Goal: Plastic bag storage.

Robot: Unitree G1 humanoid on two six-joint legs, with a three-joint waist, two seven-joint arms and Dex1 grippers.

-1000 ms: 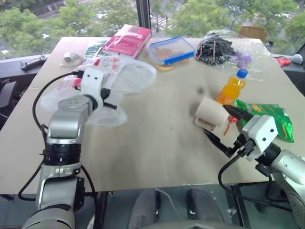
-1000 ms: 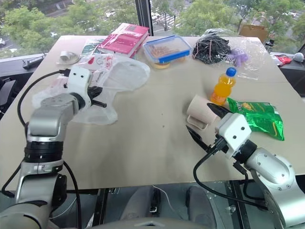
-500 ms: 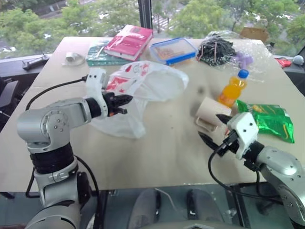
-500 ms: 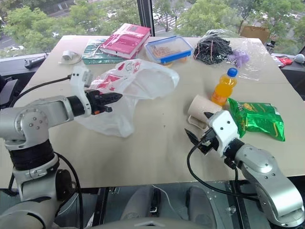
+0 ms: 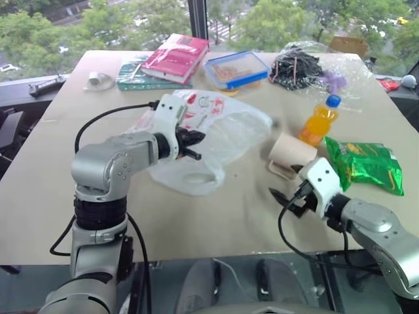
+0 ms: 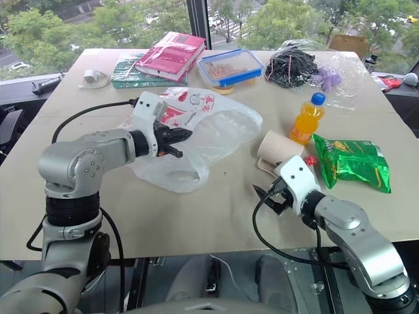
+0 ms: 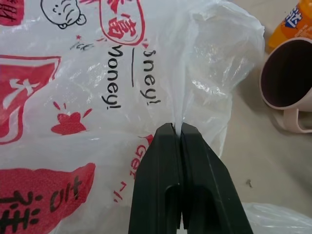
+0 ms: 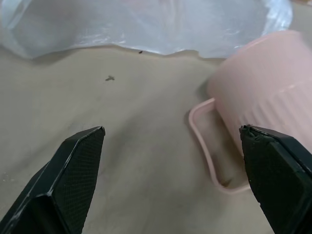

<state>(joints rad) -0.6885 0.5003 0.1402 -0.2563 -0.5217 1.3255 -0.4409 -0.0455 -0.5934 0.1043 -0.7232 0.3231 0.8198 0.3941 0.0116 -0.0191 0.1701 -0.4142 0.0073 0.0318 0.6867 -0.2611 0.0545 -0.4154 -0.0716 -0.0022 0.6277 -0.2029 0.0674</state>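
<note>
A fold of the plastic bag (image 7: 161, 63) is pinched in the closed left gripper (image 7: 176, 130), the rest trailing on the table beyond it. The thin film could be torn or slipped — or swept against the pink mug (image 8: 265, 92), lying tipped, nothing seen inside, just ahead of the wide-open, empty right gripper (image 8: 173, 144). Biscuits appear held in the lidded blue box (image 5: 236, 69) farther off.

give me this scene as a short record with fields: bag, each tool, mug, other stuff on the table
bag: white plastic bag with red print, spread on the table, pinched at a fold
left tool: shut on the bag
right tool: open, holding nothing, low over the table beside the mug
mug: pink mug lying on its side, mouth toward the bag
far side: red book, blue-lidded box, clear bag of black sticks
right side: orange bottle upright, green packet lying flat
</note>
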